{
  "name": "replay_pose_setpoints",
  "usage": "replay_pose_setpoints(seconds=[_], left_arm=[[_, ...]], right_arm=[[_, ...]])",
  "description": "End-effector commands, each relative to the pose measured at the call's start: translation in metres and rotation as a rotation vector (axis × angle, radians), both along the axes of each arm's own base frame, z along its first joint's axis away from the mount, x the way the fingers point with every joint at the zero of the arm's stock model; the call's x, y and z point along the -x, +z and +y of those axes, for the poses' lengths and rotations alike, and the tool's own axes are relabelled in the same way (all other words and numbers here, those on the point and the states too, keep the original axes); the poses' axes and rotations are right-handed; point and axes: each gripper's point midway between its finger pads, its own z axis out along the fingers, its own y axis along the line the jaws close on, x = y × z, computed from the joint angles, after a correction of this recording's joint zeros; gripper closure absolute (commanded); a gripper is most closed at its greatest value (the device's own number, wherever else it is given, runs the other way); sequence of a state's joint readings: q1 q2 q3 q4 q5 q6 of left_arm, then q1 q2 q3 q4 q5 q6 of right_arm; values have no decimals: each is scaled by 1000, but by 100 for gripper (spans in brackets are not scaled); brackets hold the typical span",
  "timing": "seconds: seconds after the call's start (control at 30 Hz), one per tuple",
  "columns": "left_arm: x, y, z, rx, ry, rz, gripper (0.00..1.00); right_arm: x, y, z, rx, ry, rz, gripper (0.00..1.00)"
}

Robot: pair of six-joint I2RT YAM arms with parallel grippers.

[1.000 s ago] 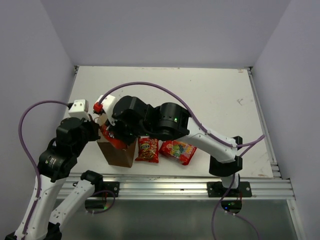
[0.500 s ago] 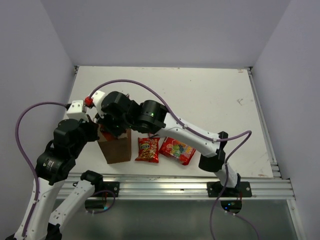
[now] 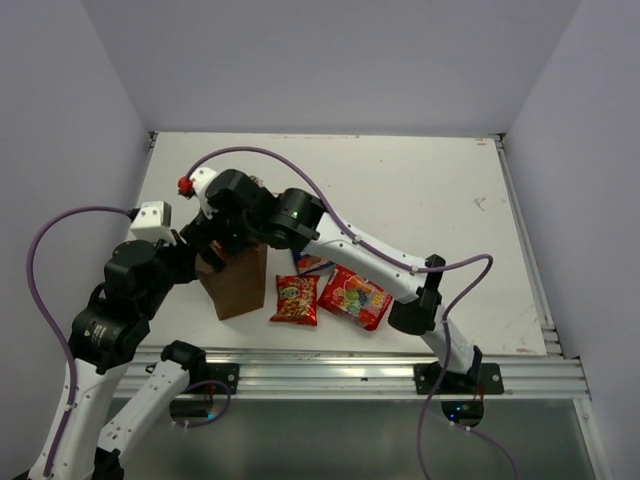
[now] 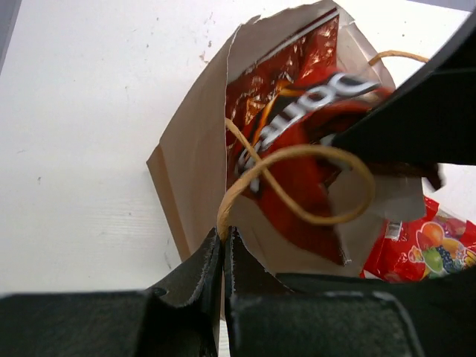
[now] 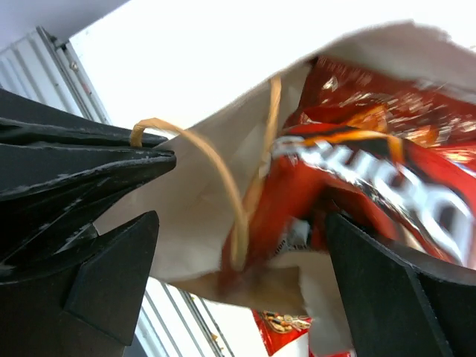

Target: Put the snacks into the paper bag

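Having swung left, the right hand (image 5: 242, 249) is hovering, fingers (image 5: 111, 282) spread, over the chip bag (image 4: 297, 156) inside the paper bag (image 3: 240, 288), whose handle (image 4: 363, 177) the left hand (image 4: 223, 244) is pinching.

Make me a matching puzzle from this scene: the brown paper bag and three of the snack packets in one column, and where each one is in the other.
Things:
1. paper bag
2. large red-orange chip bag
3. small red-yellow packet
4. candy-print packet

Places:
A. flat on the table, with another packet between it and the paper bag
B. sitting in the paper bag's open mouth
C. pinched at its handle by the left gripper
D. flat on the table, just beside the paper bag

Pairs: 1-C, 2-B, 3-D, 4-A
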State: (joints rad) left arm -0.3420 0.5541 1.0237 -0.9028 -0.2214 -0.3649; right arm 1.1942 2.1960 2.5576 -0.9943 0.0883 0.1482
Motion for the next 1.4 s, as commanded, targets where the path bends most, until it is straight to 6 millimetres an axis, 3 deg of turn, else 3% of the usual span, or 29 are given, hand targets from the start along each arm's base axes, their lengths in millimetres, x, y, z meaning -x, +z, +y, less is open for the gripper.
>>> replay_pose_setpoints(seconds=[0.0,0.07,0.1,0.17,0.2,0.27,0.33,0.37,0.47,0.5,0.53,0.57,0.6,0.63,0.67,0.73,0.77,0.9,1.1,1.23,1.3,1.37], left_arm=[[-3,1,-4,17,-7,-17,100],[-6,-6,-4,13,-5,-12,100],[-7,-6,-4,11,-6,-24,100],[-9,-6,-2,-2,3,-15,100],[-10,-5,-1,-9,6,-24,100],[-11,-3,5,-30,31,-27,100],[-11,-5,8,-40,46,-19,100],[-11,-7,8,-44,48,-11,100],[-12,-11,9,-45,62,8,100],[-13,-12,11,-48,72,16,100],[-13,-11,13,-47,88,14,100],[-14,-11,13,-44,90,13,100],[-14,-11,13,-40,94,10,100],[-15,-11,12,-38,93,12,100],[-15,-10,12,-36,92,8,100],[-16,-11,11,-37,94,16,100],[-16,-10,11,-34,95,16,100],[-17,-11,10,-35,93,22,100],[-13,-4,10,-29,85,8,100],[-10,-2,12,-34,85,12,100],[-7,0,14,-36,84,5,100],[-6,1,15,-40,86,8,100]], right_arm=[[14,108,-26,-224,-6,-92,1],[25,156,-50,-327,-21,-115,1],[27,167,-59,-350,-33,-121,1],[30,180,-77,-367,-73,-139,1],[34,196,-96,-394,-93,-156,1],[27,196,-118,-375,-169,-181,1],[25,166,-140,-269,-225,-175,1],[19,127,-145,-154,-264,-164,1],[14,76,-175,-30,-385,-147,1],[15,22,-185,97,-403,-119,1],[15,15,-193,79,-432,-123,1],[18,-5,-197,84,-462,-91,1],[24,-50,-209,173,-466,-67,1],[26,-57,-206,125,-478,-46,1],[31,-92,-216,193,-477,-23,1],[34,-117,-215,211,-474,-1,1],[38,-141,-220,265,-470,15,1],[39,-185,-231,381,-480,12,1],[35,-232,-249,498,-495,-20,2],[38,-266,-267,590,-530,-21,14],[38,-276,-278,632,-554,-32,35],[37,-280,-283,654,-579,-31,75]])
